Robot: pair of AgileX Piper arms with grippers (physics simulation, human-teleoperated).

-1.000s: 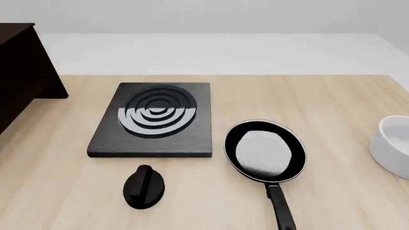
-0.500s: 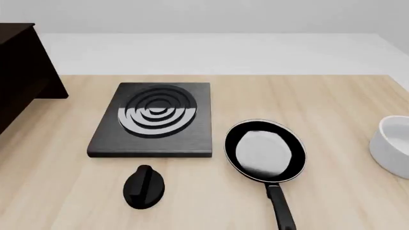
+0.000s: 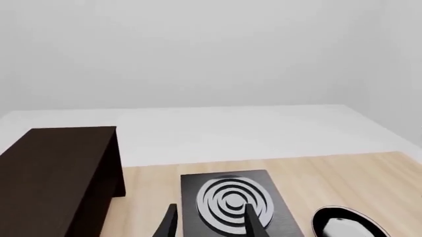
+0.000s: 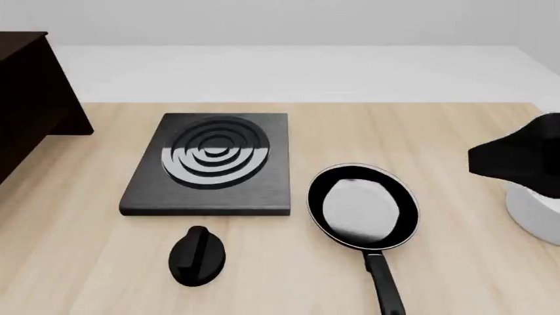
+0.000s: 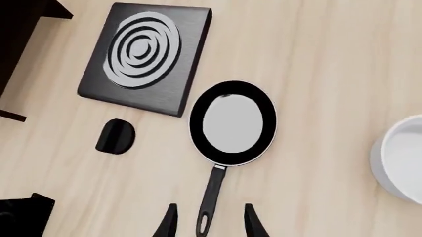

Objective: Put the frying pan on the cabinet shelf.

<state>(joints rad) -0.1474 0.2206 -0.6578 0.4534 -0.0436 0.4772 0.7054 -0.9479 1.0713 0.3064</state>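
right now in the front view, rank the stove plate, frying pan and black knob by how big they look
1. stove plate, the broadest of the three.
2. frying pan, its round bowl is smaller than the plate; the long handle runs off the near edge.
3. black knob, clearly smallest.
All three lie on the table at similar depth, so the ranking seems safe.

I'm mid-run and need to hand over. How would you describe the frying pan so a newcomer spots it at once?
Start at the square black stove plate with concentric rings in the middle of the wooden table. Just to its right and slightly nearer the arms lies the frying pan, its handle pointing back toward them. Unlike the white bowl further right and the small black knob, it is round and black-rimmed with a shiny grey inside.
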